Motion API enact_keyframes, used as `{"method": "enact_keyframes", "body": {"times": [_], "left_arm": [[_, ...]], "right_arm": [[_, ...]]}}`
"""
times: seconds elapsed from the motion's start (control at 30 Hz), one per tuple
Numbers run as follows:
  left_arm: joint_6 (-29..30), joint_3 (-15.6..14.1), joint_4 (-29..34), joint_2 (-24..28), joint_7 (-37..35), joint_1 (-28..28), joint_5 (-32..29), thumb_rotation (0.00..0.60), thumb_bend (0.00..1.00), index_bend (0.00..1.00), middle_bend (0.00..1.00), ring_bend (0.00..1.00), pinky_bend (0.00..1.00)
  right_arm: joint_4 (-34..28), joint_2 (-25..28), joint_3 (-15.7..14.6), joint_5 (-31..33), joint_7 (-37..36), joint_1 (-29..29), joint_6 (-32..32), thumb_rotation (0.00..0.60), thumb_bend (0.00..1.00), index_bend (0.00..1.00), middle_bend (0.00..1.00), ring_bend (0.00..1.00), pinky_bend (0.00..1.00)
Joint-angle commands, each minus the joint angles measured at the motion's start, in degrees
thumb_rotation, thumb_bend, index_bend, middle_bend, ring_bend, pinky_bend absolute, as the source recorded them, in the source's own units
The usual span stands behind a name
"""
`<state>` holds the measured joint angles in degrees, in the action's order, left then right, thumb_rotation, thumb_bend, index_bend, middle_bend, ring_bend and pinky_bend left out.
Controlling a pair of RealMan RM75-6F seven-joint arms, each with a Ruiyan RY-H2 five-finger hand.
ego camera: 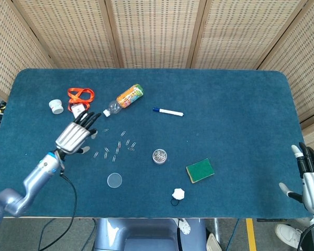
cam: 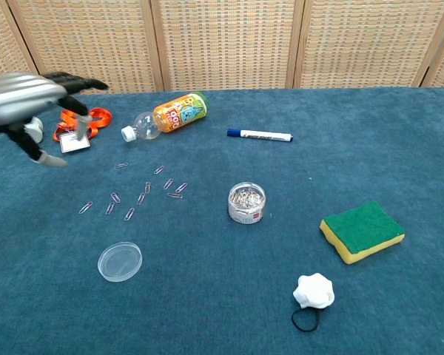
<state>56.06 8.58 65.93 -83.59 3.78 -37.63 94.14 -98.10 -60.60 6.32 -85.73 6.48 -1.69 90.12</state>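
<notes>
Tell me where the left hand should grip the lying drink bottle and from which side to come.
Grip the bottle across its labelled belly, coming from above. It lies on its side on the table, white cap nearest the left hand, so the round body gives the fingers more to close around than the narrow neck would. The lanyard lies off to one side.
</notes>
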Motion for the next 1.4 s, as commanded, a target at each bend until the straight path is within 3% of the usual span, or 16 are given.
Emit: {"method": "enact_keyframes", "body": {"times": [0.03, 0.2, 0.53, 1.4], "left_arm": [[-2.12, -0.8, -3.37, -3.52, 1.33, -2.43, 0.1, 0.6, 0.2, 0.53, 0.0, 0.0, 0.0], [-1.58, -3.0, -8.19, -7.47, 5.48, -4.03, 2.41, 0.6, 0.22, 0.53, 0.0, 0.0, 0.0], [-4.9, -4.03, -11.79, -12.02, 4.25, -4.95, -1.08, 0.6, 0.29, 0.53, 0.0, 0.0, 0.0], [-6.28, -6.24, -18.89, -15.69, 1.34, -7.15, -3.43, 0.6, 0.34, 0.53, 0.0, 0.0, 0.0]], "right_arm": [[0.27, -0.02, 0.11, 0.41, -0.08, 0.0, -0.16, 0.6, 0.0, 0.0, 0.0, 0.0, 0.0], [0.5, -0.33, -0.01, 0.55, 0.33, -0.17, -0.56, 0.6, 0.0, 0.0, 0.0, 0.0, 0.0], [0.54, -0.42, -0.14, 0.66, 0.17, -0.16, -0.68, 0.6, 0.0, 0.0, 0.0, 0.0, 0.0], [0.82, -0.47, 0.04, 1.01, -0.27, -0.09, -0.36, 0.6, 0.0, 0.0, 0.0, 0.0, 0.0]]}}
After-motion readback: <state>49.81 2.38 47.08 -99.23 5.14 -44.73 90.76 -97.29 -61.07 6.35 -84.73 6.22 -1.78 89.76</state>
